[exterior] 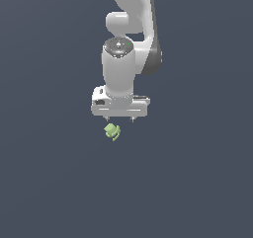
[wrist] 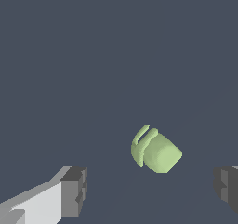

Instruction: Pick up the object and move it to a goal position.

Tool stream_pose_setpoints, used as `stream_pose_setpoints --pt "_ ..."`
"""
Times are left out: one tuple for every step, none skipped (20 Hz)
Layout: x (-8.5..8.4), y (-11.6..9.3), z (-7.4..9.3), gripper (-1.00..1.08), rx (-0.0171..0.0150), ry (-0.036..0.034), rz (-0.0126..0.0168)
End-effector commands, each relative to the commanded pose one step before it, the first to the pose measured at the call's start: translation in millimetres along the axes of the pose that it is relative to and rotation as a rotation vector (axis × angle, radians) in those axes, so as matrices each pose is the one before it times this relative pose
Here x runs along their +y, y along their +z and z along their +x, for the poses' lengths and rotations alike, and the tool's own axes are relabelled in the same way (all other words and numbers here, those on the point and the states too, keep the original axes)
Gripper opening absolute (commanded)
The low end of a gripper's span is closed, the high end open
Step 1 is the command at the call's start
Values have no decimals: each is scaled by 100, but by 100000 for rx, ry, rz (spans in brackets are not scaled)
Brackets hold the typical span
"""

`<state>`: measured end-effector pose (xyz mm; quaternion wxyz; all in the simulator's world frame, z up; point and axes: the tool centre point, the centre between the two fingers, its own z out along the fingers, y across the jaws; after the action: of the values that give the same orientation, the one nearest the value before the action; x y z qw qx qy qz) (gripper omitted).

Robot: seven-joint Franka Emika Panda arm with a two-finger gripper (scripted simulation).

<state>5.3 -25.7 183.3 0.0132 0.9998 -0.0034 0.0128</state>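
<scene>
One white arm [exterior: 129,29] hangs into the scene, and it carries one tool [exterior: 119,119] with two fingers. One object [exterior: 112,131] is in sight, a small light-green lump with a thin curved loop sticking out of one side. It lies on a plain dark grey-blue surface [exterior: 197,182], which is all there is under and around it.

The tool is released: in the wrist view its two dark-tipped fingers [wrist: 74,190] stand wide apart, one at each side of the picture, with nothing between their pads. The object [wrist: 155,151] lies in the span between them, nearer the finger that shows only as a dark edge than the one with the white body. No finger touches it.

In the exterior view the object sits just below the fingertips, close to the one on the exterior view's left, clear of the tool.
</scene>
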Motion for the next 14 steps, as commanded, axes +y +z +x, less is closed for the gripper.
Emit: stream_pose_setpoints --pt "1 0 0 100 0 0 0" --pt "33 -14 7 100 0 0 0" --pt "-40 -89 14 100 71 -179 -158" --pt "5 -122 27 100 81 -204 -181" --pt "-1 -173 37 100 117 -297 -264" --pt "-1 -222 48 100 150 -384 -341" --pt "4 -265 57 100 178 -462 -406" --pt "2 -241 51 100 163 -433 -372" --pt "2 -190 40 100 128 -356 -293" --pt "2 -138 29 100 92 -275 -212" --pt "-1 -87 18 100 57 -192 -131" --pt "6 -32 7 100 19 -86 -43" --pt "-23 10 -6 100 0 0 0" --pt "20 76 -13 100 -54 209 125"
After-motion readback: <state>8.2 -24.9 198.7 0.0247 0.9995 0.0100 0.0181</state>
